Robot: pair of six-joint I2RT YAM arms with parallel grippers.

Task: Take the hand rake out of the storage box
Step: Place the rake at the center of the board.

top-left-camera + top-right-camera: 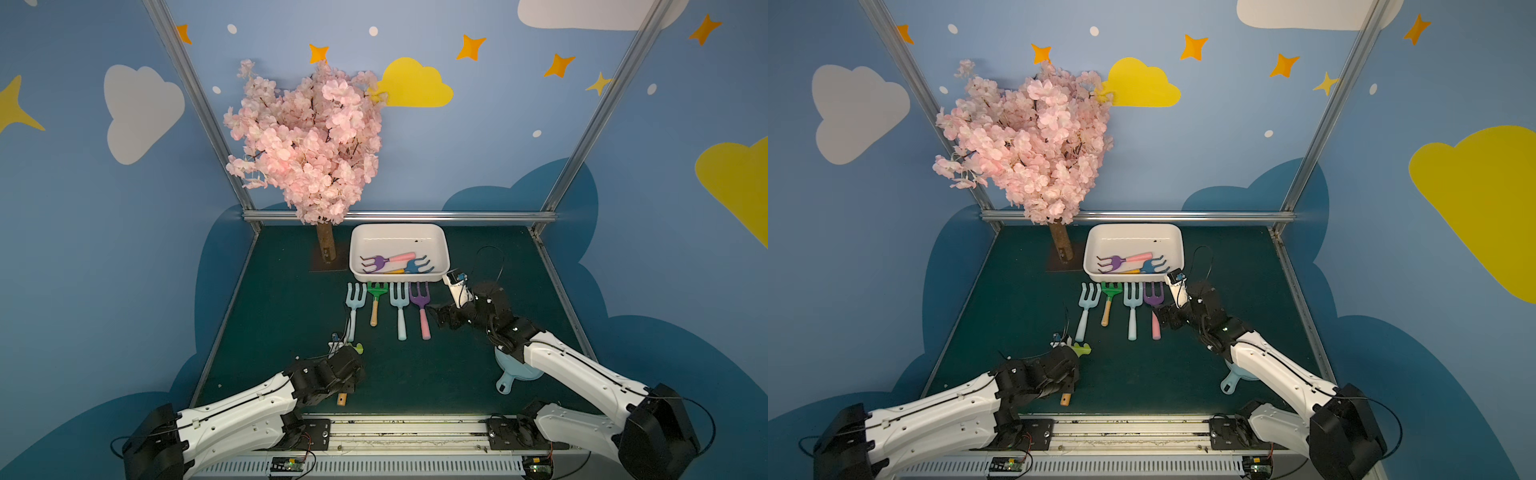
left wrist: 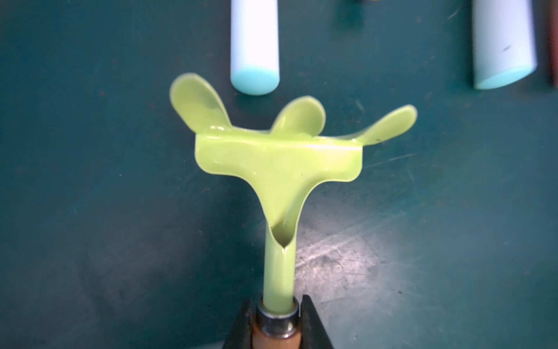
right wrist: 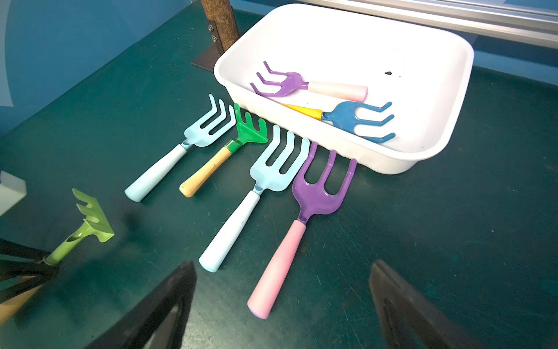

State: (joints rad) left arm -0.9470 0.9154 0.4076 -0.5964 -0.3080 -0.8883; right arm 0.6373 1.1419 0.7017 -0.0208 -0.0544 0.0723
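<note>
Gripping, top views: left gripper [image 1: 350,360] clamped on lime rake [image 1: 357,348], at 7 o'clock on mat [image 1: 266,332]; box [image 1: 395,239] at 12 o'clock, well apart.
Right gripper [image 1: 439,316]: jaws apart, empty, at box's 5 o'clock.
Left wrist: jaws pinch the metal collar above the wooden grip; glossy head, blunt bent tines, near a pale handle [image 2: 254,45].
Right wrist: purple rake [image 3: 287,84] and blue rake [image 3: 353,119] lie in box; row [image 3: 271,172] of four rakes just outside it.
Step, likely: lower lime rake flat beside row, tines clear of handles, then let go.
</note>
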